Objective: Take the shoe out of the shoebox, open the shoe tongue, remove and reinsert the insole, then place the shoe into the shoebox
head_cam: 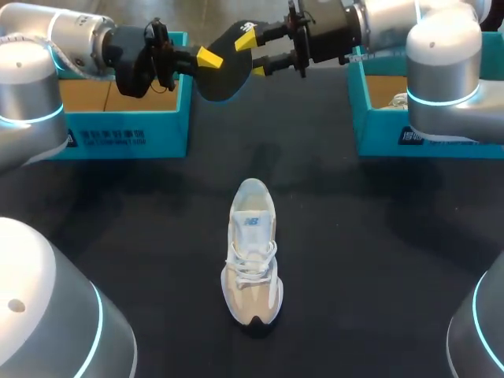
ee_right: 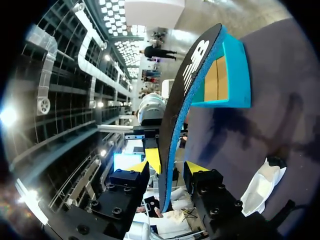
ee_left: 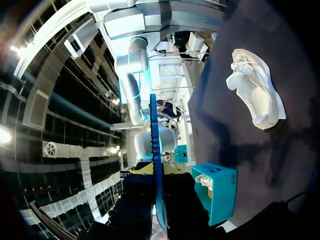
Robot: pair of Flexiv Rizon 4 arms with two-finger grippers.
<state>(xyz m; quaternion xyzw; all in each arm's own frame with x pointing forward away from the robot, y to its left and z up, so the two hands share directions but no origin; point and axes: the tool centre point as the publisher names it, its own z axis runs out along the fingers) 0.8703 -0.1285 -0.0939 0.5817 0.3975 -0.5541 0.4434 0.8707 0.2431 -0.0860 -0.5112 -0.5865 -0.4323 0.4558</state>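
The left gripper (head_cam: pixel 206 57) is clamped on one end of the insole (head_cam: pixel 223 75), a dark, curved piece with a blue edge, held in the air above the table's far side. The right gripper (ee_right: pixel 175 165) stands open around the insole's other end, one yellow tip against it and the other apart. Below them the white and beige shoe (head_cam: pixel 252 252) lies laced on the dark table (head_cam: pixel 378 252), well apart from the teal left shoebox (head_cam: pixel 126 130) and right shoebox (head_cam: pixel 378 126).
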